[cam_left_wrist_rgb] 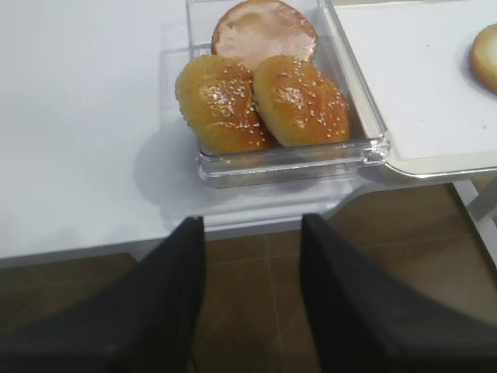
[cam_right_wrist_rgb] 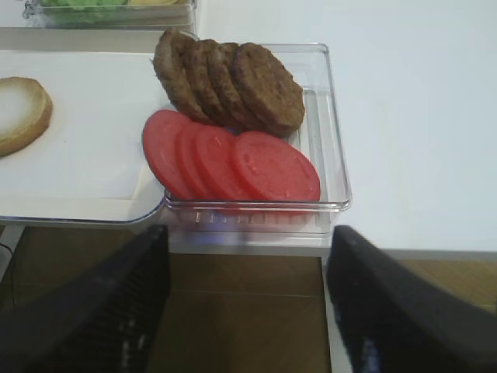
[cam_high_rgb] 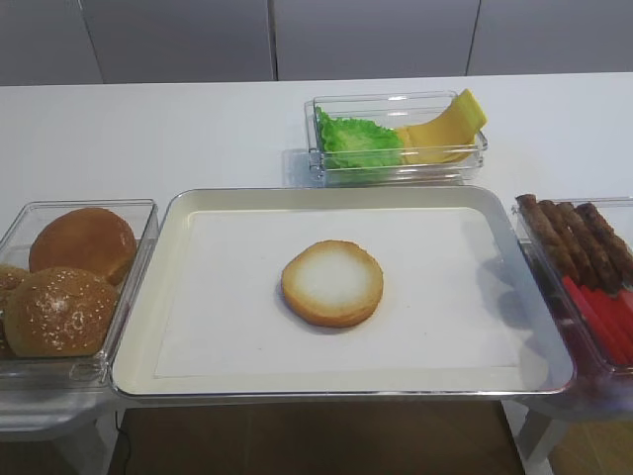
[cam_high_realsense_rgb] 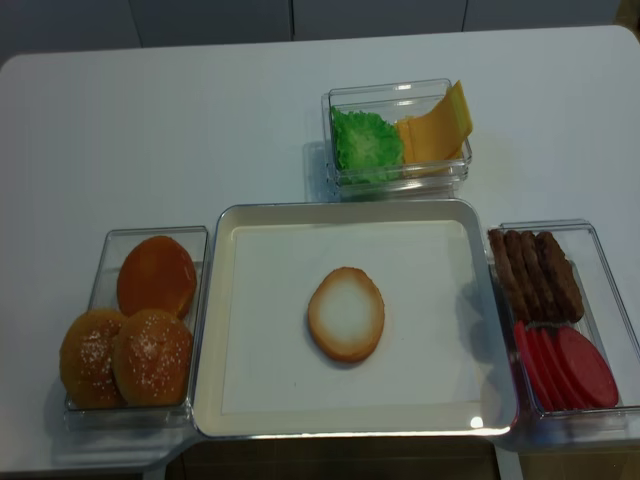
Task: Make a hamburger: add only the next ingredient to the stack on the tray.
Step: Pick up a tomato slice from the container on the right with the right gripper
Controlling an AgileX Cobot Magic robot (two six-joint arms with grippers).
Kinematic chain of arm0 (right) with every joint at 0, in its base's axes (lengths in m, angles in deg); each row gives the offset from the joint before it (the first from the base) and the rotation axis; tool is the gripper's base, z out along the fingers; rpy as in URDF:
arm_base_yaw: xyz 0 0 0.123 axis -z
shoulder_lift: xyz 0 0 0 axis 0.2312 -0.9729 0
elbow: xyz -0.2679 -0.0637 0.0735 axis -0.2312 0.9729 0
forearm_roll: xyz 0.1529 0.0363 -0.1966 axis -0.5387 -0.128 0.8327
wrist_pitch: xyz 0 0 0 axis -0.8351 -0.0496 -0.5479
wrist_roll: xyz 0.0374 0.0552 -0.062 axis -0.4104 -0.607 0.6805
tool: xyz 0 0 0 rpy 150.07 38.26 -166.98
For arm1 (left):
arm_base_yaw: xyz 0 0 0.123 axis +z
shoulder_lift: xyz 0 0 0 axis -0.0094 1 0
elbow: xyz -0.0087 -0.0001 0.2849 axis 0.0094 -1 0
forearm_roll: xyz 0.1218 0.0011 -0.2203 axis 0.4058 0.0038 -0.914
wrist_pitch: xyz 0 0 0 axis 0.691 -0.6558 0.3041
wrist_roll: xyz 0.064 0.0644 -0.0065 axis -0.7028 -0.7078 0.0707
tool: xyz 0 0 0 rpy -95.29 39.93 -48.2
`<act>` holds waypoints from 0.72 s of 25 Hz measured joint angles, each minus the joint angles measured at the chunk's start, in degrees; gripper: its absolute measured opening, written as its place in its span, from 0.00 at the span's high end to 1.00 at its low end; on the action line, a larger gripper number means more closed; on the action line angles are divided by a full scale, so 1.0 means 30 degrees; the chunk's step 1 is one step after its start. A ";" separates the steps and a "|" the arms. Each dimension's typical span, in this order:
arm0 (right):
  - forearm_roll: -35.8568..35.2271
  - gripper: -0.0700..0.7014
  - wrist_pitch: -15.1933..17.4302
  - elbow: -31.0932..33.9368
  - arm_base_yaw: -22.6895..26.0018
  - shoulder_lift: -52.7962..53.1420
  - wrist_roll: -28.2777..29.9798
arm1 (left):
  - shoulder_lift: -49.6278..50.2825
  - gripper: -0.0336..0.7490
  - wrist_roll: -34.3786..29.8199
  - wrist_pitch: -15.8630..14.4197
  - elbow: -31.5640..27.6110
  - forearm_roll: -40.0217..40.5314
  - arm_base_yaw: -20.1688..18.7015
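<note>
The right gripper [cam_right_wrist_rgb: 248,303], jaws spread wide and empty, hangs off the table's near edge, looking down on a clear box [cam_right_wrist_rgb: 334,167] where tomato slices [cam_right_wrist_rgb: 276,167] overlap in a row in front of brown patties [cam_right_wrist_rgb: 268,85]. The fanned layout leaves the nearest slice's face and edge exposed, likely the easiest one to lift. The left gripper [cam_left_wrist_rgb: 252,299], fingers also apart and holding nothing, waits low in front of a bin [cam_left_wrist_rgb: 373,148] of seeded buns [cam_left_wrist_rgb: 299,97]. Between the two boxes sits the tray [cam_high_rgb: 148,287], its paper liner carrying only the bun base [cam_high_rgb: 332,282], cut face up near the middle, nothing yet on it. Lettuce [cam_high_rgb: 358,142] and cheese [cam_high_rgb: 445,124] share a container behind the tray. Judged from this, the tomato pick has not begun.
</note>
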 joint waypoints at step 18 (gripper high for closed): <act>0.0000 0.26 0.0000 0.0000 0.0000 0.0000 0.0000 | 0.0000 0.57 0.0000 0.0000 0.0000 0.0000 0.0000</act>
